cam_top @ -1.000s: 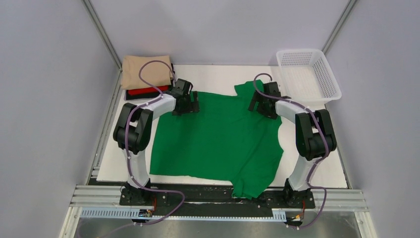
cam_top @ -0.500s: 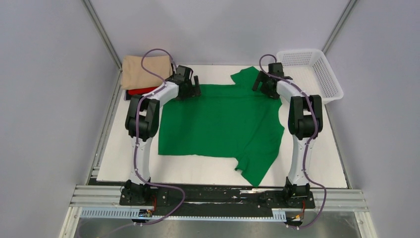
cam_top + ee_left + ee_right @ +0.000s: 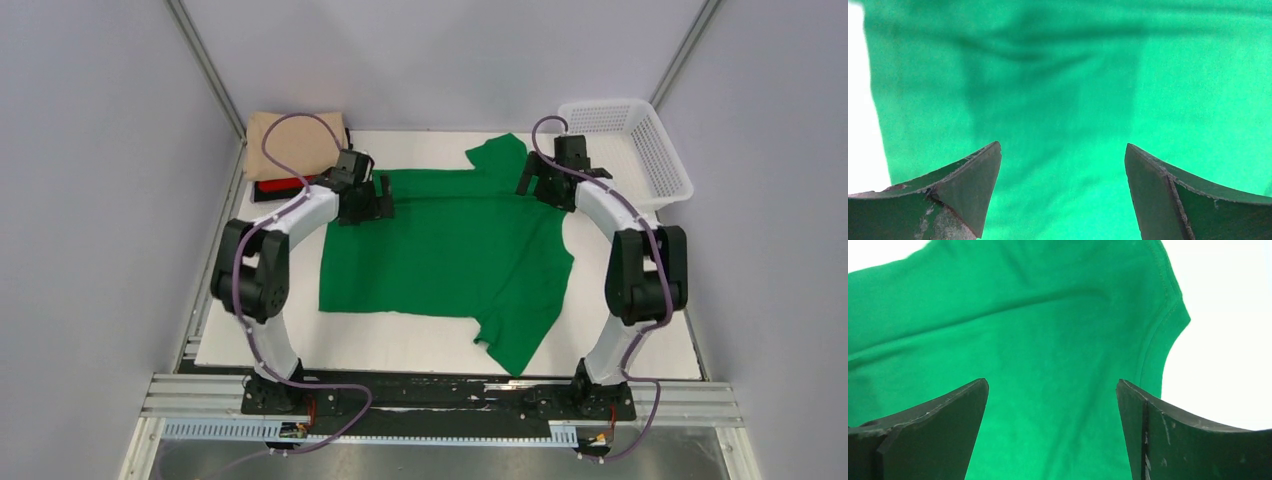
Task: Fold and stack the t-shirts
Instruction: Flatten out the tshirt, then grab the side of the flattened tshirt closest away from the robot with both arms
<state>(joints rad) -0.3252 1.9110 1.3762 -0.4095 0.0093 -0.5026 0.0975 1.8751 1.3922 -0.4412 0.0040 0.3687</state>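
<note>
The bright green t-shirt lies spread on the white table, one sleeve at the far edge, one at the near right. My left gripper is open above the shirt's far left corner; in the left wrist view mostly green cloth lies below the jaws. My right gripper is open above the far right shoulder; the right wrist view shows the neckline edge. The beige shirt lies folded at the far left on the red shirt, over a black layer.
A white mesh basket stands at the far right corner. The white table surface shows around the green shirt. Metal frame rails run along the left and right edges.
Over the last second both grippers drew the green shirt toward the far edge and rose off it. Since half a second ago both arms pulled slightly back and the jaws stand open.
</note>
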